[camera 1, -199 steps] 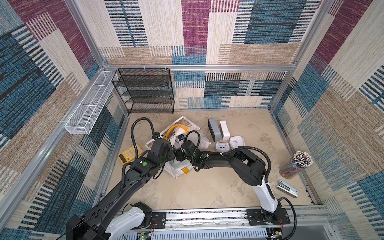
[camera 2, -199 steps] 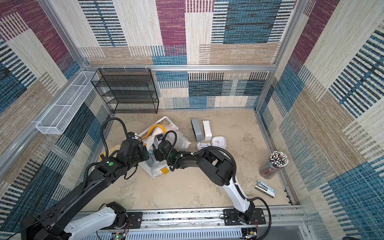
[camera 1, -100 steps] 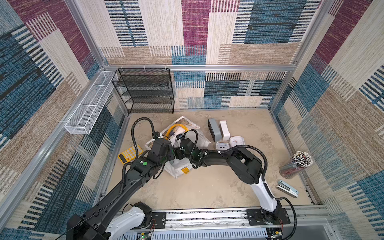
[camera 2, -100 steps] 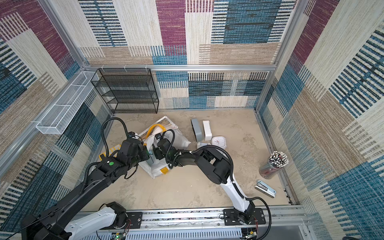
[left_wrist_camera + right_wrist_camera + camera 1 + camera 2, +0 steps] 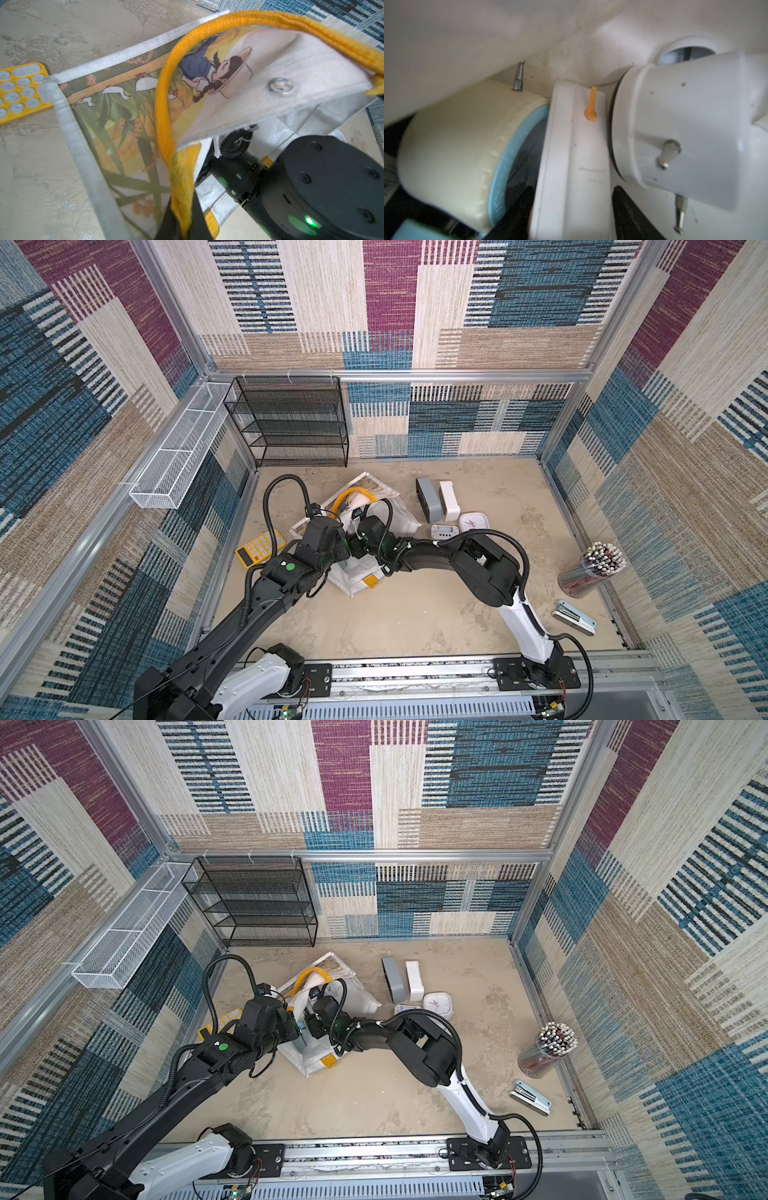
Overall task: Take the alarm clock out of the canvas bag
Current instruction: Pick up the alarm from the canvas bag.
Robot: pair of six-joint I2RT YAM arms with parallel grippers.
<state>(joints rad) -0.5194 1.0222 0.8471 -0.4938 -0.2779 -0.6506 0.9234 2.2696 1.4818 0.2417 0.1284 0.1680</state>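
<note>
Both top views: canvas bag (image 5: 399,518) (image 5: 361,999) lies crumpled on the surface (image 5: 415,605), toward its left half. Both arms meet over the bag's mouth. The right arm's end goes into the opening, so its tips are hidden here. Yellow calculator (image 5: 261,551) just beside the bag. A grey clock (image 5: 430,499) and a square white clock (image 5: 474,522) sit outside, to the bag's right.

Left wrist: left fingers (image 5: 166,224) are pressed together on the yellow patch at the bag's rim. The rim flap with the yellow handle (image 5: 164,99) is lifted, and the printed side lies flat on the surface.

Right wrist: view is inside the bag. White alarm clock (image 5: 571,166) is edge-on between the right fingers (image 5: 517,212), one on each side and close against it. Can't tell if they actually press. A cream round clock (image 5: 456,149) touches it on one side, with a white round clock (image 5: 685,128) on the other.
</note>
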